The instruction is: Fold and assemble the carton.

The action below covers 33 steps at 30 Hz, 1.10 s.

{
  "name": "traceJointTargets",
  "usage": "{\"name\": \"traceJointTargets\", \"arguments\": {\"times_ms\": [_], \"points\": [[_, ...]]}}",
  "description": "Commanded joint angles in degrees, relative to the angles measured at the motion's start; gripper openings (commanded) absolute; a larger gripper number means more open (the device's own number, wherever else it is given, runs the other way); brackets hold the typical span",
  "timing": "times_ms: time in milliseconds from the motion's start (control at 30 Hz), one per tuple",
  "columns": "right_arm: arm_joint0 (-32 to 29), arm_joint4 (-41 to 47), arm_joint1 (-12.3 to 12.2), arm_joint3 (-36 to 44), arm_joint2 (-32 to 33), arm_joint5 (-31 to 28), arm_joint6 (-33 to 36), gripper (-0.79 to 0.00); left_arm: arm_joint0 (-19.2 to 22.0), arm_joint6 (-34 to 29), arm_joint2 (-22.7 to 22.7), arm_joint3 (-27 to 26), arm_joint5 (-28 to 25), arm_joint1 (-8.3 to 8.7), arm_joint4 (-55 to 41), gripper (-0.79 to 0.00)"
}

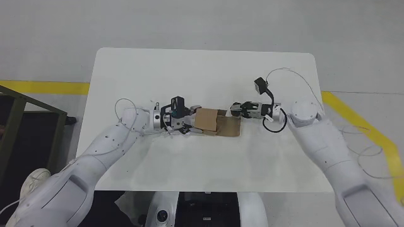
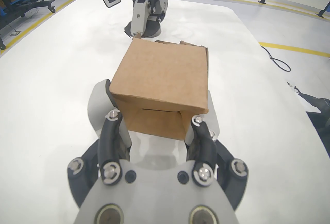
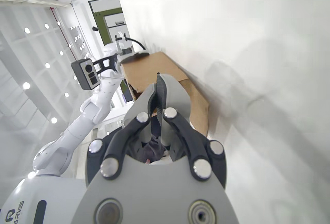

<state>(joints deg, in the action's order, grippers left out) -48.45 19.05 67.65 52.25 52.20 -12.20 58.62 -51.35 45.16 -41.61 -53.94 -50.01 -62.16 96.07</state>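
Our left gripper [image 2: 156,93] is spread wide, and its fingers [image 2: 95,101] sit against the two side walls of the carton [image 2: 162,73] at its near, open end. We judge this to be a steadying hold, not a loose straddle. The carton is held on its side just above the bench [image 2: 51,80], already squared into a tube. Through the near opening we can see the inside walls and a slit in the far panel.

At the far end, our right gripper [image 3: 157,83] has its fingers pressed together. Their tip meets the upper far corner of the carton, where loose flaps stick out. We cannot tell whether a flap edge is nipped between the fingers or the tip only pushes on it.

We judge the step in hand to be closing the far end, with the body formed and the flaps not yet tucked. The next move calls for the left hold to stay firm so the carton does not shift. Meanwhile the right tip should fold a flap inward along its crease without crushing the corner.
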Motion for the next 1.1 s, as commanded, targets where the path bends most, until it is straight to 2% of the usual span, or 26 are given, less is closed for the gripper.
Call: {"name": "traceJointTargets", "arguments": {"times_ms": [0,467,800,933,1067], "points": [[-0.2,-0.6,-0.1,0.8,0.4,0.0,-1.5,-0.785,-0.1,0.1,-0.1,-0.3,-0.1,0.11,0.1,-0.400],[2.1,-0.8,2.7,0.7,-5.7,2.0,4.4,-0.785,-0.7,-0.5,-0.7,-1.1,-0.2,0.43,-0.1,-0.400],[5.7,0.6,5.2,-2.7,-8.5,1.7,4.2,-0.785,-0.7,-1.2,-1.0,-1.3,-0.1,0.42,-0.9,-0.400],[5.6,0.3,4.8,-4.6,-7.1,1.3,4.0,-0.785,-0.7,-1.4,-1.3,-1.1,0.0,0.50,-1.3,-0.397],[3.8,-0.4,3.2,-3.4,-4.1,1.9,3.9,-0.785,-0.8,-1.4,-1.6,-0.8,0.0,0.54,-1.8,-0.397]]}}
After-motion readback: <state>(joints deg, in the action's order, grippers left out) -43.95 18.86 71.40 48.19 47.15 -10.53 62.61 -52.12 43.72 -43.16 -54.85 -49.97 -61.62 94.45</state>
